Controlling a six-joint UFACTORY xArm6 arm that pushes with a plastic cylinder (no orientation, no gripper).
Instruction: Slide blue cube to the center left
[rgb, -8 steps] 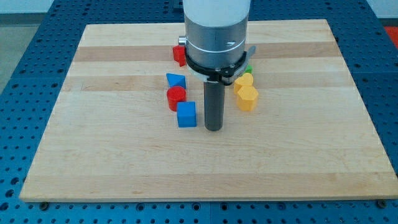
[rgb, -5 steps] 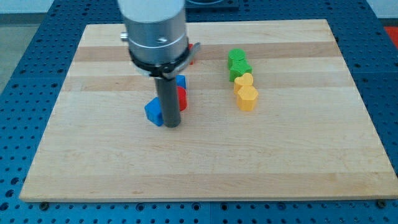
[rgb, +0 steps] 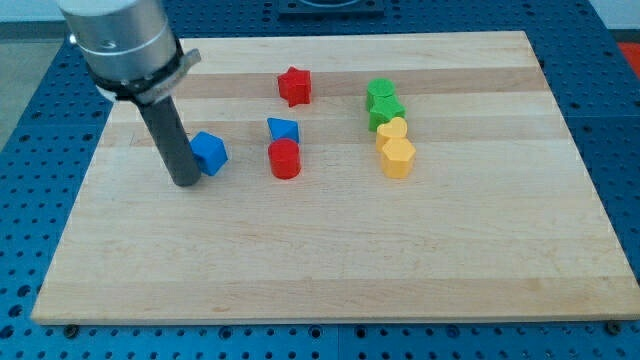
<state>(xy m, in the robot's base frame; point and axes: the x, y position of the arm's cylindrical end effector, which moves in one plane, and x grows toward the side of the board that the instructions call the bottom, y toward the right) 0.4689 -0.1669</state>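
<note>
So the light wooden table (rgb: 330, 260) sat on a blue perforated base (rgb: 30, 120), and the arm's straight dark rod came down at the view's left. There's no hand on this rig at all, so nothing was clenched or released, just the rod. My tip (rgb: 186, 184) was planted on the wood at the lower-left corner of the small blue cube (rgb: 209, 152), and the rod looked like it was touching the cube's left face, though I couldn't swear to actual contact from this angle.

The blue cube itself sat on the left part of the table, roughly at mid-height in the view, turned a bit so a corner pointed toward the view's bottom. It was well apart from everything else.

Over toward the middle there was a blue wedge-shaped block (rgb: 283, 129) with a red cylinder (rgb: 285, 158) just below it, the two nearly touching. A red star-like block (rgb: 294, 86) stood above those, closer to the view's top. On the right of centre, a column of four ran top to bottom: two green blocks (rgb: 381, 103) bunched together, shapes hard to make out, then a rounded yellow block (rgb: 393, 130), then a yellow hexagon-ish block (rgb: 398, 157), all pressed close.
</note>
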